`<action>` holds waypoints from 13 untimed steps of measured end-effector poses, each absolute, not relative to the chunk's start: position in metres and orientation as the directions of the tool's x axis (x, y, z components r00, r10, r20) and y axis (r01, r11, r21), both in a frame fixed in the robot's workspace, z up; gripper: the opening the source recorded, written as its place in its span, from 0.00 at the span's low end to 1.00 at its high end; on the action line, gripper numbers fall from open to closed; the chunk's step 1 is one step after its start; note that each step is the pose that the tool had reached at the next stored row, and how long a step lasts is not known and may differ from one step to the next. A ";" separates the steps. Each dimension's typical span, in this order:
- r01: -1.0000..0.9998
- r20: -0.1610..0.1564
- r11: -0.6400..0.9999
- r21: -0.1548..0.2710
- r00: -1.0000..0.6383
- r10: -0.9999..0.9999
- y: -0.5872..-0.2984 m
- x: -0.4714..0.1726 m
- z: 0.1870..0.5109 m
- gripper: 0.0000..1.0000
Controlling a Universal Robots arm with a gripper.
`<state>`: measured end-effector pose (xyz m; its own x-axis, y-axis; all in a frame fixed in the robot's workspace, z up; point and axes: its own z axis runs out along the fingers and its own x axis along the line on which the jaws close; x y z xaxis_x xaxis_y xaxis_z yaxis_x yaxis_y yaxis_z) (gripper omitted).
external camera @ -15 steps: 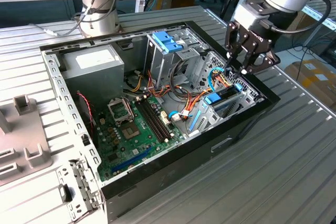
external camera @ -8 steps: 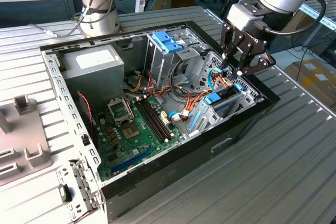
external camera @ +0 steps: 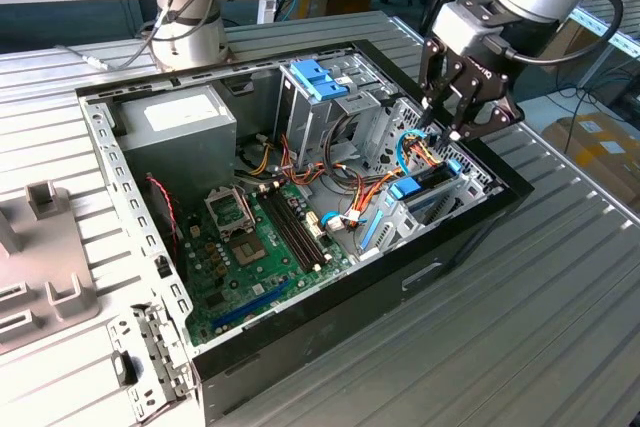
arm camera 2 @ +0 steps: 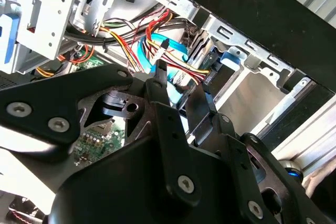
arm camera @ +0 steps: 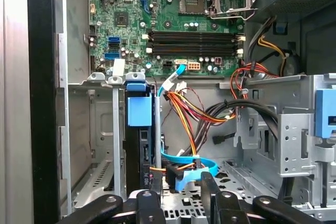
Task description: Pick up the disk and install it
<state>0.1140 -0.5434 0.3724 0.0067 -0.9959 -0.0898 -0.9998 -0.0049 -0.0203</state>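
The gripper (external camera: 447, 125) hangs released at two o'clock, above the disk (external camera: 425, 189) seated in the case (external camera: 300, 327); no writing readable.

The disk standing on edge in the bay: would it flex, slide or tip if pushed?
Probably stiff: the disk looks like a flat, dark slab with a blue tab. Tipping seems unlikely, since metal bay walls flank it. It may slide along them.

One open computer case (external camera: 470, 222); one motherboard (external camera: 255, 247); one grey power supply (external camera: 180, 127); one blue-railed disk (arm camera: 139, 145) standing in its bay; one gripper (external camera: 445, 127); four black memory slots (arm camera: 191, 43).
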 end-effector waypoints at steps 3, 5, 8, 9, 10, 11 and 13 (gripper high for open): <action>-1.000 -0.096 -0.005 -0.020 0.007 -0.995 -0.543 0.114 0.374 0.42; -1.000 -0.096 -0.005 -0.020 0.007 -0.995 -0.543 0.114 0.374 0.42; -1.000 -0.096 -0.005 -0.020 0.007 -0.995 -0.543 0.114 0.374 0.42; -1.000 -0.096 -0.005 -0.020 0.007 -0.995 -0.543 0.114 0.374 0.42; -1.000 -0.096 -0.005 -0.020 0.007 -0.995 -0.543 0.114 0.374 0.42; -1.000 -0.096 -0.005 -0.020 0.007 -0.995 -0.543 0.113 0.374 0.42; -1.000 -0.096 -0.005 -0.020 0.007 -0.995 -0.544 0.113 0.374 0.42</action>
<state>0.1126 -0.5436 0.3740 0.0069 -0.9954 -0.0959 -0.9998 -0.0050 -0.0204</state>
